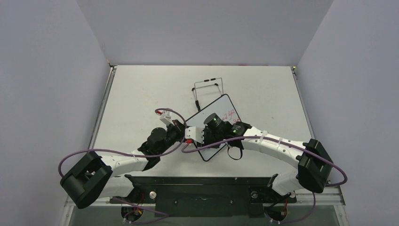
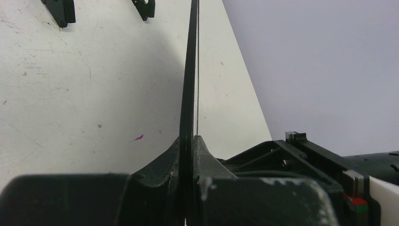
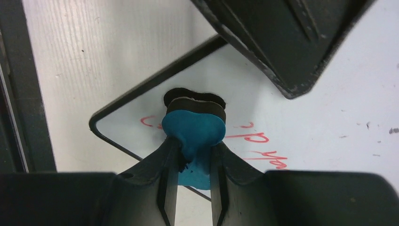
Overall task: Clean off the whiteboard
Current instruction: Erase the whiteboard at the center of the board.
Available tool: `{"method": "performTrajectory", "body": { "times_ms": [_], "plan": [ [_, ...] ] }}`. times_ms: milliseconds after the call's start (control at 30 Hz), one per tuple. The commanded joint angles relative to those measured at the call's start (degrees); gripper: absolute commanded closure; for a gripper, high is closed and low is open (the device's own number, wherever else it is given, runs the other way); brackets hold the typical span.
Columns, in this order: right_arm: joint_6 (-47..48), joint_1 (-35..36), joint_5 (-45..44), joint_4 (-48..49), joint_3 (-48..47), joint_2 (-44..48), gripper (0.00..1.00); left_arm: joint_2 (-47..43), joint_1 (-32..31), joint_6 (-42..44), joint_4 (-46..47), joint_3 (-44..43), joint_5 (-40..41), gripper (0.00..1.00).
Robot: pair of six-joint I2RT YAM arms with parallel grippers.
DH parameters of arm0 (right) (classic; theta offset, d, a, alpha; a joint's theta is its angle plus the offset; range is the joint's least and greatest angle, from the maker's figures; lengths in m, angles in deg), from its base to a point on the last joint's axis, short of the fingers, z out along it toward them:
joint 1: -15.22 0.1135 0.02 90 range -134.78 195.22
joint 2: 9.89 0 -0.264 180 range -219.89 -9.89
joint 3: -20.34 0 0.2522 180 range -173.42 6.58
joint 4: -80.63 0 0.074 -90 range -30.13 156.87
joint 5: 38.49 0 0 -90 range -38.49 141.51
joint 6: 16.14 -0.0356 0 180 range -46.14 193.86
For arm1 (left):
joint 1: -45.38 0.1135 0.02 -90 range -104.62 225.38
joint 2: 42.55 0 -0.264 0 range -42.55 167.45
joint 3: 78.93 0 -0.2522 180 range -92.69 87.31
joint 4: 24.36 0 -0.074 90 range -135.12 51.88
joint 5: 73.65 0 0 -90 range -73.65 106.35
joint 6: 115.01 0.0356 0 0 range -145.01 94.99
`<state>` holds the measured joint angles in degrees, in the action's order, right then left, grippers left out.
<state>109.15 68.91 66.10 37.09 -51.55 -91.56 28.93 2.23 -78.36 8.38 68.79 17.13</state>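
Red-marked whiteboard [image 1: 222,105] clamped in left gripper [image 2: 190,141] (right gripper [image 3: 193,153] holds eraser [image 3: 194,126] above)

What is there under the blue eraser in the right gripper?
The whiteboard lies under the blue eraser, with red writing showing on both sides. What is directly beneath its black felt is covered.

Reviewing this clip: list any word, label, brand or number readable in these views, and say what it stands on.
Red handwriting on the whiteboard: a few scrawled lines, partly covered, not legible in any view.
Blue eraser: no print visible.
Nothing else shows a readable label, brand or number.
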Motion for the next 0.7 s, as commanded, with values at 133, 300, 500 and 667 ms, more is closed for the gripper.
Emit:
{"method": "performTrajectory", "body": {
  "times_ms": [133,300,500,667],
  "plan": [
    [2.88,4.44,0.17,1.83,5.62,1.37,1.0,-0.34,-0.53,-1.84,8.97,-3.18,-2.64,1.0],
    [5.73,4.21,-1.87,1.69,9.59,2.11,1.0,-0.66,-0.51,-2.26,9.24,-2.86,-2.54,1.0],
    [2.36,-1.46,-3.67,6.52,8.13,4.37,1.0,-0.21,-0.51,-2.53,9.82,-2.53,-2.4,1.0],
    [1.51,-0.6,-2.07,6.44,5.31,3.39,1.0,1.02,-0.45,-3.05,11.42,-2.34,-2.53,1.0]
  ]
}}
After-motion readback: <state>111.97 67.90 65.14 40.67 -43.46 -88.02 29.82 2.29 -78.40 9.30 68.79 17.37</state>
